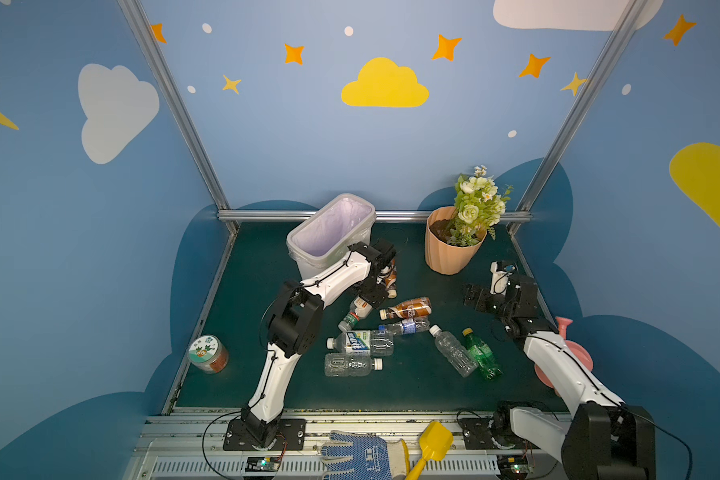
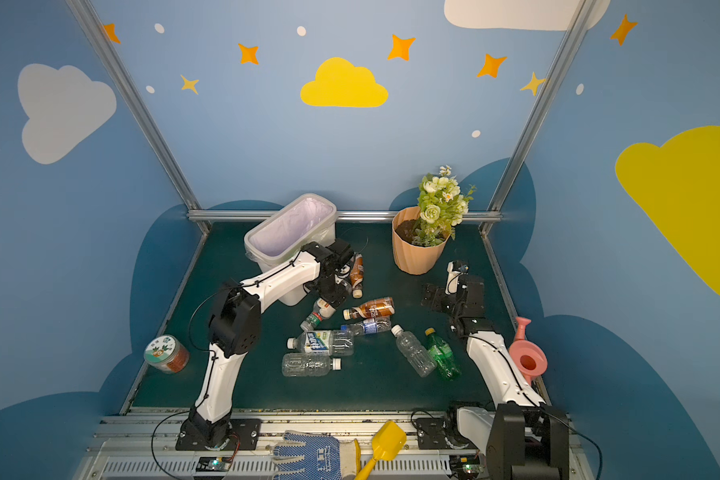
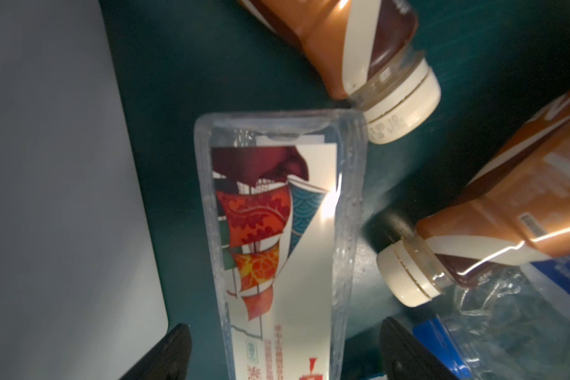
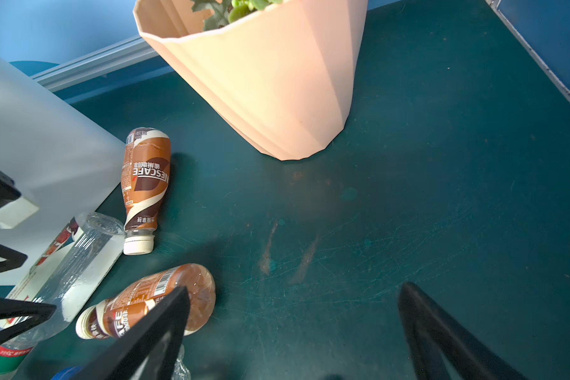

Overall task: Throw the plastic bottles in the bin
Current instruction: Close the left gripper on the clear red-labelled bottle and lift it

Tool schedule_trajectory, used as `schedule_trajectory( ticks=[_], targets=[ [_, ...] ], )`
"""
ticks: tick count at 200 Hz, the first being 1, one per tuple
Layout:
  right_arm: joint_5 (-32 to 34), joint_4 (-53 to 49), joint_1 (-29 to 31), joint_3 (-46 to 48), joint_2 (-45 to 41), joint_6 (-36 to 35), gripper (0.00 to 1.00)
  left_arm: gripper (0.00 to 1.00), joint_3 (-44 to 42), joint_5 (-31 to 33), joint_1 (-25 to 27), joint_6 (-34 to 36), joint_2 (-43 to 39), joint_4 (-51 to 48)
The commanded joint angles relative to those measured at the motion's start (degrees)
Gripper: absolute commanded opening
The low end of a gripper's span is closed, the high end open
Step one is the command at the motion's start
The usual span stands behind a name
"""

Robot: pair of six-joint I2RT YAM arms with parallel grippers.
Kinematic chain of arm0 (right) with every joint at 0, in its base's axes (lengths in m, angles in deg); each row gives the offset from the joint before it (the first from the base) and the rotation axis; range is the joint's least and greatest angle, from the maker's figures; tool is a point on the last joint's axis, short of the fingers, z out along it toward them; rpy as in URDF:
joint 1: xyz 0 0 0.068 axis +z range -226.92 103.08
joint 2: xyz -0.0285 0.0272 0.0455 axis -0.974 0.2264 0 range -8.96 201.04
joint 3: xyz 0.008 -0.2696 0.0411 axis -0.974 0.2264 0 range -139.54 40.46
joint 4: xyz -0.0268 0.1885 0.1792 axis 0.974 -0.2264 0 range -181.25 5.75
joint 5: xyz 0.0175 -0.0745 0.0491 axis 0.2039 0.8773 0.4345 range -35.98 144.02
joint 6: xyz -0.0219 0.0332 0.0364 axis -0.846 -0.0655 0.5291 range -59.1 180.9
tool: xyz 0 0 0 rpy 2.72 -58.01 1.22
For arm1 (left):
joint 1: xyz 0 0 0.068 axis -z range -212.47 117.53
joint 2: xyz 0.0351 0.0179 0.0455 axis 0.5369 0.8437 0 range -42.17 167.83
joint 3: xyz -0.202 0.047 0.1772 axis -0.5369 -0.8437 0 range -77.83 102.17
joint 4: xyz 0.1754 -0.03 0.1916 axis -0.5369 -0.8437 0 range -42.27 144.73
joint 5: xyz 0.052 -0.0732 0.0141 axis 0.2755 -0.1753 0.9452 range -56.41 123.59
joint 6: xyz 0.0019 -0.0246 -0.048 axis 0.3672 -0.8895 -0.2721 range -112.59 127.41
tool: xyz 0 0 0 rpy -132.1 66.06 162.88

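Blue-dotted glove (image 1: 362,455) and yellow shovel (image 1: 433,442) lie on the front rail (image 1: 184,428). I see the left gripper (image 3: 283,324) with jaws apart, straddling the white-red labelled bottle (image 3: 277,230) beside the bin (image 1: 304,264) near the mat's (image 1: 433,390) far edge. The right gripper (image 4: 293,287) gapes above the right side.

- left arm (image 1: 333,278) stretched from front edge of table (image 1: 233,332) toward back centre, wrist bent down; left gripper (image 3: 283,348) pointing down, jaws apart
- right arm (image 1: 558,357) along right edge, elbow folded; right gripper (image 4: 293,329) low, jaws wide apart
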Motion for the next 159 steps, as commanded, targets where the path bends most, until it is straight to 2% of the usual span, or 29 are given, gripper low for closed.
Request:
schedule_trajectory(
  ticks=[1,52,86,131,159],
  targets=[
    [0.4,-0.6,0.2,0.2,0.5,0.3,0.97,0.87,1.5,-1.1,-0.5,0.0,1.7,-1.8],
    [0.5,-0.8,0.2,0.4,0.1,0.4,0.97,0.81,2.9,-1.8,-0.8,0.9,4.7,-2.2],
    [0.7,-1.1,0.2,0.5,-0.4,0.4,0.97,0.64,3.5,-2.2,-0.9,0.9,4.7,-1.9],
    [0.6,-1.0,0.2,0.7,-0.6,0.7,0.97,0.45,3.4,-1.8,-0.8,0.3,0.3,0.5],
    [0.7,-1.0,0.2,0.5,-0.9,0.6,0.97,0.44,3.6,-0.6,-0.7,-0.1,-3.6,1.7]
  ],
)
